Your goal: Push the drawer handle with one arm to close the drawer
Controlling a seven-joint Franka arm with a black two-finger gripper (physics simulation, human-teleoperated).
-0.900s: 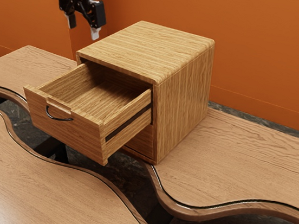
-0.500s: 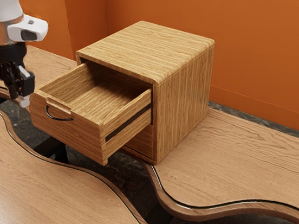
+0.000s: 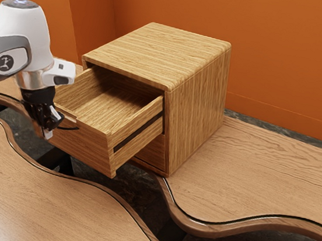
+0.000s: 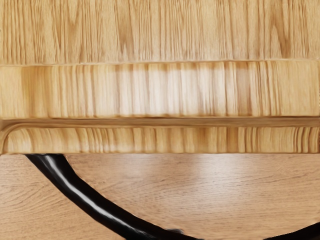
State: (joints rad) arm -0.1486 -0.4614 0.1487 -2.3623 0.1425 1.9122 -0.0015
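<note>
- At the front of the cabinet (image 3: pixel 198 101): wooden drawer (image 3: pixel 90 147), extended, probably light, smooth-sliding
- Handle (image 4: pixel 90 199): dark arc, likely stiff, slick; push centrally, you should need no grasp
- Your gripper (image 3: pixel 47 133): beside the handle; whether open or closed, you cannot tell

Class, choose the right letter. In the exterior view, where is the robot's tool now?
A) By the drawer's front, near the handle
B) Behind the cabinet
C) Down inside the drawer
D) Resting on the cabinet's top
A: the tool is at the front of the open drawer, close to the curved black handle.
</note>
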